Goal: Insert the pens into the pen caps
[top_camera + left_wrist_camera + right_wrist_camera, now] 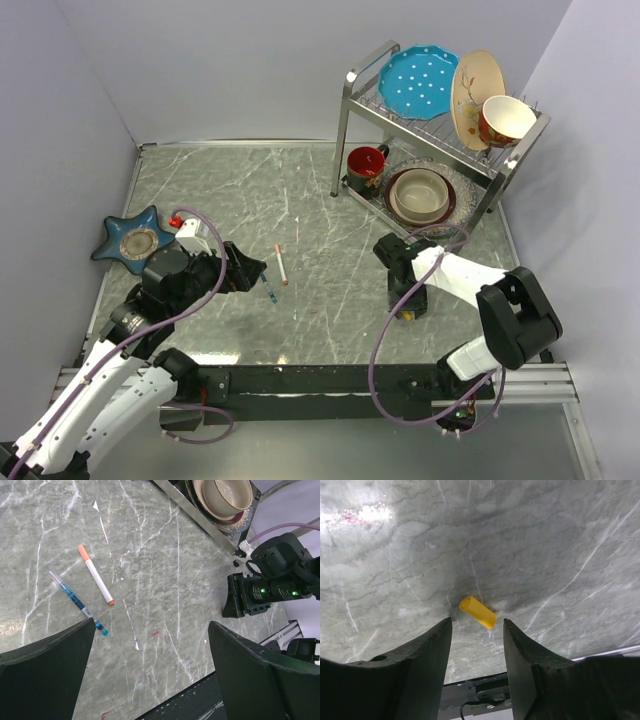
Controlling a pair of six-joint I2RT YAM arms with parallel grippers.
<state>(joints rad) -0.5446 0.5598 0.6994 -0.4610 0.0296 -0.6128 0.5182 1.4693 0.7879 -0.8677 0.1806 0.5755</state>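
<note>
A white pen (95, 574) with an orange end lies on the marble table, also in the top view (281, 264). A blue-teal pen (77, 601) lies beside it, and in the top view (268, 288). My left gripper (152, 626) is open and empty, hovering just left of the blue pen; in the top view (250, 270) it is left of both pens. A yellow cap (477, 611) lies on the table just beyond the tips of my open right gripper (476, 628), low over the table (408, 303). A small red fitting on my left arm is by the star dish.
A blue star-shaped dish (135, 240) sits at the left. A metal dish rack (440, 130) at the back right holds plates, bowls (222, 497) and a red mug (366, 168). The black table-front rail (320, 380) runs between the arm bases.
</note>
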